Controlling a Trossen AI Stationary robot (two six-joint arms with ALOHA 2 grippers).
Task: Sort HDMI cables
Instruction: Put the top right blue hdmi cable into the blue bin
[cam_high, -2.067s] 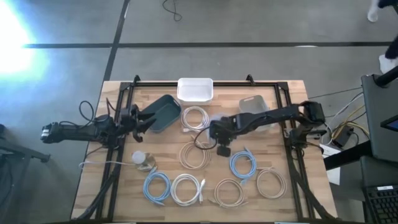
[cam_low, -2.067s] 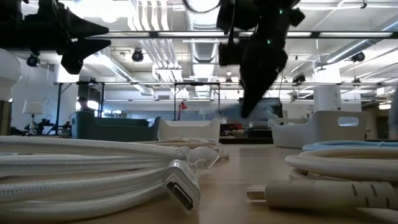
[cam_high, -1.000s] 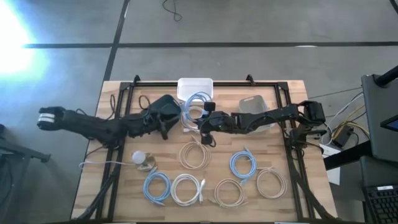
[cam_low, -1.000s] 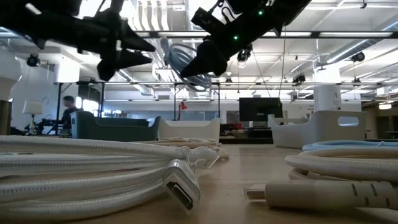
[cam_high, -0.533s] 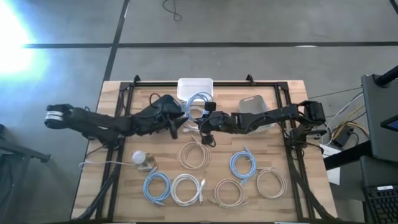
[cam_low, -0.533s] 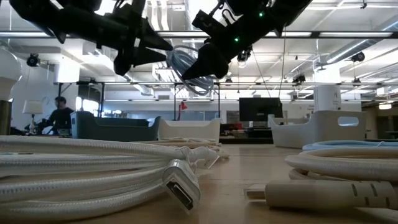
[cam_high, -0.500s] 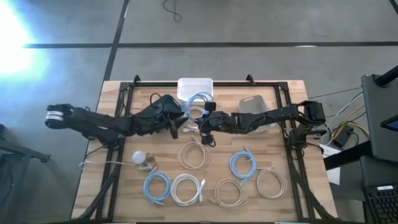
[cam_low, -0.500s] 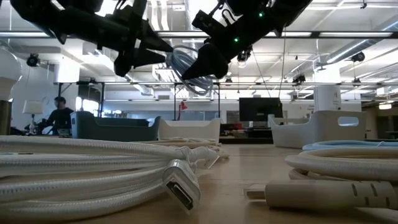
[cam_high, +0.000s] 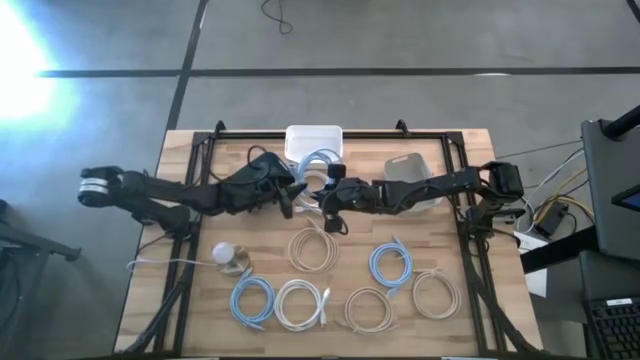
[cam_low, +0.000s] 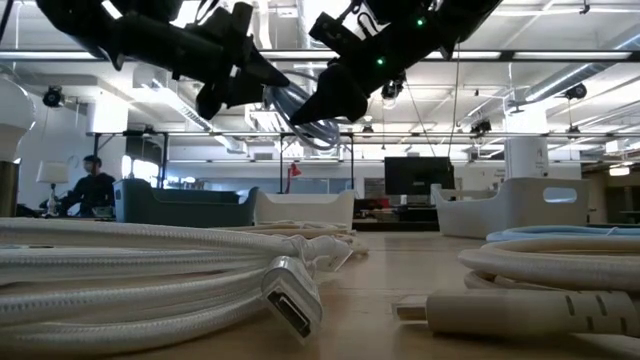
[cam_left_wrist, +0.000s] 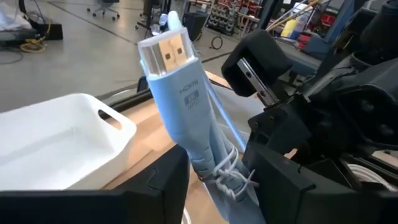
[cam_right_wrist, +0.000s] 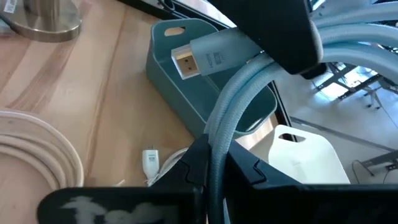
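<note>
As right gripper (cam_high: 322, 196) clamps blue cable (cam_high: 318, 163), left gripper (cam_high: 291, 197) open.

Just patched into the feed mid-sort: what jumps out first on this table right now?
The two arms meet above the table's far middle, a light blue HDMI cable held up between them: the right pincer is shut on its coil, and the left pincer reaches its plug end, fingers either side. Behind stand a white bin, a dark teal bin and a grey one; more coils lie nearer the front.

Probably lab: open ceiling ducts (cam_low: 330, 70)
</note>
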